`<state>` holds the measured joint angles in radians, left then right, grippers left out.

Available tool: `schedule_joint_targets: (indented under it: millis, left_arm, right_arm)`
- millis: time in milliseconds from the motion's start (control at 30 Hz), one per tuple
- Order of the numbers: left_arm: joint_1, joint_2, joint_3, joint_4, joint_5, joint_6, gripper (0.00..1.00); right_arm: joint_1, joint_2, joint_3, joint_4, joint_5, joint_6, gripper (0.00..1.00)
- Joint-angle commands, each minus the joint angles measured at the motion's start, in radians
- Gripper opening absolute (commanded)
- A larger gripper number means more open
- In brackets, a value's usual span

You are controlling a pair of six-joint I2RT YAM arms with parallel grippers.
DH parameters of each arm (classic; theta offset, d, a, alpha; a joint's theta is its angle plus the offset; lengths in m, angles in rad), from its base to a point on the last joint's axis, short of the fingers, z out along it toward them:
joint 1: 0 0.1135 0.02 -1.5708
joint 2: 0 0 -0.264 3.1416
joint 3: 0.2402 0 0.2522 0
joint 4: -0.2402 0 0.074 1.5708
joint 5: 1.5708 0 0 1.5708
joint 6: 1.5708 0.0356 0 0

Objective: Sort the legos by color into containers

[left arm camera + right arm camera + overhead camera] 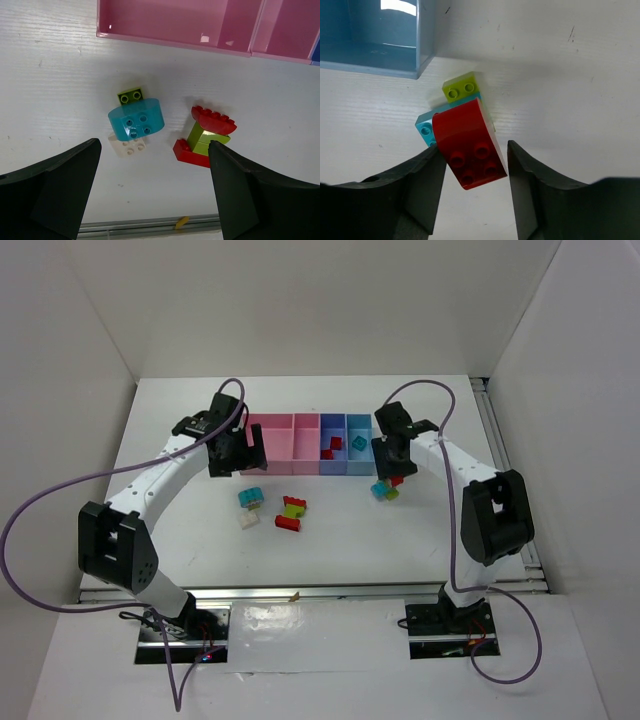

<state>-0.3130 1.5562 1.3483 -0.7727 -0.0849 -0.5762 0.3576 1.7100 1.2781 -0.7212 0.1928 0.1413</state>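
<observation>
We are looking at a sort that is only partly done. In the row of four joined open plastic bins (275, 445) at the upper centre of the top view, the dark blue compartment (331, 466) is holding small red bricks (329, 449) and the light blue compartment (358, 463) is holding a teal brick (358, 443). We are seeing nothing in the two pink ones.

The right gripper (475, 150) is hanging just below the light blue end. Its fingers are closing on both sides of a red curved plastic brick (467, 140), which is sitting tilted on a small teal brick (425, 129) beside a yellow-green square brick (461, 86).

The left gripper (155, 144) is hovering with its jaws wide apart and holding nothing. Lower in the frame, on the white tabletop (400, 540), a translucent teal rounded brick (136, 121), a yellow-green two-stud brick (130, 96), a whitish brick (128, 146) and a red and yellow-green stack (205, 140) are lying loose. We are judging most of the work still ahead: both table clusters need separating and binning.
</observation>
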Motion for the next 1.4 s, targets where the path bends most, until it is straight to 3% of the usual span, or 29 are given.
schedule_joint_targets:
  millis: [0,67,200,400,500,700,900,1067,1233,1367]
  left_arm:
    - [-0.006,0.008,0.043,0.001,-0.012,0.004,0.99]
    - [-0.006,0.008,0.043,0.001,-0.012,0.004,0.99]
    - [-0.006,0.018,0.075,0.001,0.011,0.033,0.99]
    - [-0.006,0.039,0.172,0.001,0.158,0.113,0.99]
    - [-0.006,0.03,0.195,0.035,0.308,0.136,0.99]
    - [-0.03,-0.019,0.146,0.275,0.681,0.197,0.99]
    - [-0.141,-0.007,0.216,0.288,0.653,0.321,0.99]
    - [-0.245,0.011,0.273,0.288,0.485,0.415,0.99]
    - [-0.204,0.021,0.282,0.309,0.546,0.374,0.99]
    - [-0.117,0.007,0.268,0.361,0.697,0.265,0.99]
  right_arm:
    - [0.009,-0.004,0.046,0.035,-0.006,-0.017,0.56]
    - [0.009,-0.004,0.046,0.035,-0.006,-0.008,0.52]
    - [0.009,-0.027,0.046,0.026,-0.006,0.013,0.31]
    - [-0.009,-0.104,0.131,-0.05,-0.05,0.046,0.26]
    - [-0.049,-0.165,0.162,-0.064,-0.143,0.081,0.24]
    - [-0.132,-0.234,0.196,0.04,-0.554,0.11,0.24]
    - [-0.166,-0.194,0.28,0.01,-0.811,0.124,0.23]
    - [-0.184,-0.185,0.302,-0.014,-0.939,0.113,0.23]
    - [-0.215,-0.185,0.293,0.031,-1.026,0.124,0.23]
    - [-0.24,-0.194,0.253,0.112,-1.104,0.182,0.23]
